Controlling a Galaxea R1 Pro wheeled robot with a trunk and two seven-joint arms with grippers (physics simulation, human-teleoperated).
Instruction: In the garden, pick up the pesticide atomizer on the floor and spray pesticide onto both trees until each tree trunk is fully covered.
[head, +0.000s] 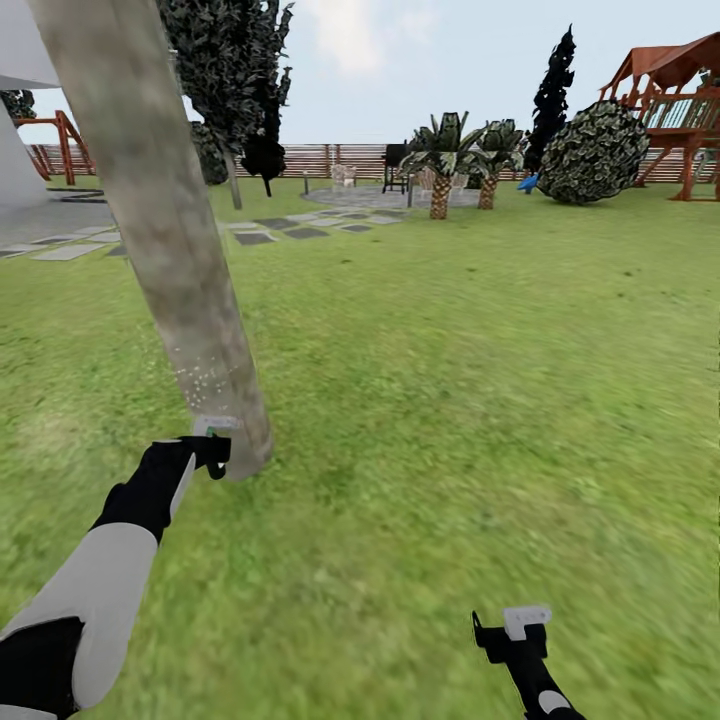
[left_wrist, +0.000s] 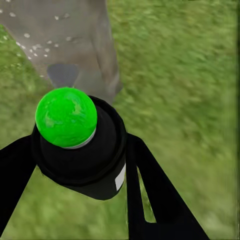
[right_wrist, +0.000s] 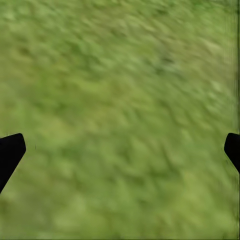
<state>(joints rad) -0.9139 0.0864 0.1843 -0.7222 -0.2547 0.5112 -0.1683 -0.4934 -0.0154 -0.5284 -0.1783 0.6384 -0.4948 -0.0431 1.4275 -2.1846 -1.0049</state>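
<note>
The pesticide atomizer (left_wrist: 80, 150), dark with a green top, is clamped in the left gripper (head: 212, 450) at the foot of the leaning tree trunk (head: 160, 220), which carries white specks. The right gripper (head: 512, 640) hangs spread wide over the lawn (head: 480, 380).

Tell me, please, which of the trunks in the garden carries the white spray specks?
The smooth grey-tan tree trunk leaning just ahead of the left claw, which holds the atomizer. The two scaly brown palm trunks stand far back by the fence.
</note>
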